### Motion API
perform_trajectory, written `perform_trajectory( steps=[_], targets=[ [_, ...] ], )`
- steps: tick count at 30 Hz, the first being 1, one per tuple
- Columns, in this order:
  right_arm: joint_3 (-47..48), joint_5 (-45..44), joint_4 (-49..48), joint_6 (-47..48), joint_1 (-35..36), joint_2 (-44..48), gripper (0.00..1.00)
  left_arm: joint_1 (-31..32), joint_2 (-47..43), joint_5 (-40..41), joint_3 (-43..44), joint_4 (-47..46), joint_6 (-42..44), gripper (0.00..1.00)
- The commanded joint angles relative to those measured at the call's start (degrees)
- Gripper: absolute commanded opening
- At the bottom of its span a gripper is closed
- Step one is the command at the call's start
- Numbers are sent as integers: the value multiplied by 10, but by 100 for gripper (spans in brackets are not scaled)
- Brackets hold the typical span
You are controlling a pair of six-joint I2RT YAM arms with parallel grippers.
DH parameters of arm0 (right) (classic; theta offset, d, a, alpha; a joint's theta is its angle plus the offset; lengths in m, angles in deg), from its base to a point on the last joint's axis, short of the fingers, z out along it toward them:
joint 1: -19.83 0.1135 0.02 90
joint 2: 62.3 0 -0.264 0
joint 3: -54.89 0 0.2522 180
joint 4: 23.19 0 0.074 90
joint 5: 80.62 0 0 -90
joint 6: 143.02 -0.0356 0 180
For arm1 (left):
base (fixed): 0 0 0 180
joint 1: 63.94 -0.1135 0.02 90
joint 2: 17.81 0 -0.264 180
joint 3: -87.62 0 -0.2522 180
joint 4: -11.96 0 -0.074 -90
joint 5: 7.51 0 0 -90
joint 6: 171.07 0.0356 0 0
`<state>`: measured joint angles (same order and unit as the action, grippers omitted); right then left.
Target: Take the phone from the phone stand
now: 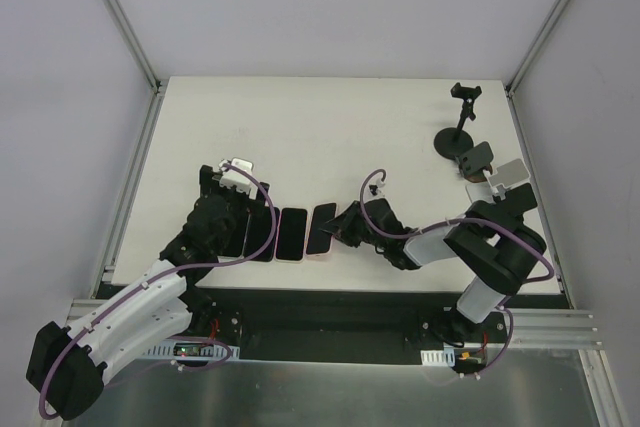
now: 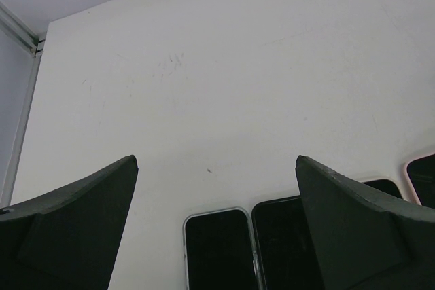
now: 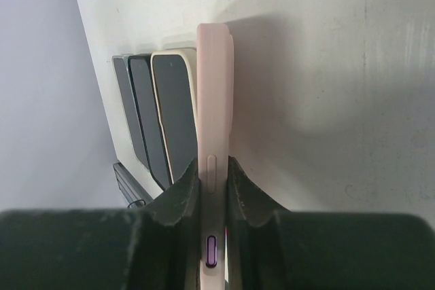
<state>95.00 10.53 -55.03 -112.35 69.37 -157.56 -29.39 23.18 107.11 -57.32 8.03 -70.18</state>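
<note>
The black phone stand point(image 1: 457, 129) is at the table's far right, and its clamp point(image 1: 465, 92) holds nothing. My right gripper point(image 1: 345, 226) is shut on a pink-cased phone point(image 1: 321, 231) at the right end of a row of phones near the front. In the right wrist view the fingers point(image 3: 182, 191) pinch the pink phone point(image 3: 215, 93) across its thin edge, tilted against the flat ones. I cannot tell if it touches the table. My left gripper point(image 1: 243, 209) hovers open and empty point(image 2: 216, 164) over the row's left end.
Three dark-screened phones point(image 1: 292, 234) lie flat side by side; two show under the left jaws point(image 2: 217, 249) point(image 2: 285, 239). The table's raised rail point(image 1: 130, 187) runs along its left side. The right arm's cable point(image 1: 375, 179) loops above its wrist.
</note>
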Motion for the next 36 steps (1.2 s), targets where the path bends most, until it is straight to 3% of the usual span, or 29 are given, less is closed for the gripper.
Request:
perform_trajectory(
  steps=[1, 11, 14, 15, 18, 29, 36],
  targets=[
    [19, 28, -25, -3, -2, -3, 1, 3, -4, 0, 25, -10, -8, 99],
    [48, 67, -7, -8, -6, -27, 1, 2, -7, -2, 25, -10, -7, 99],
    [52, 72, 30, 2, -11, -12, 10, 3, -7, -3, 26, -9, -7, 99],
    [54, 74, 56, 6, -12, -6, 20, 3, -7, -5, 26, -10, -8, 99],
    [71, 80, 105, 28, -15, 10, 31, 3, -7, -6, 27, -9, -8, 99],
    [109, 99, 212, 57, -20, 24, 48, 3, -14, -5, 27, -8, -7, 99],
    [171, 96, 397, 139, -23, 45, 70, 2, -15, -9, 28, -8, -8, 99]
  ],
)
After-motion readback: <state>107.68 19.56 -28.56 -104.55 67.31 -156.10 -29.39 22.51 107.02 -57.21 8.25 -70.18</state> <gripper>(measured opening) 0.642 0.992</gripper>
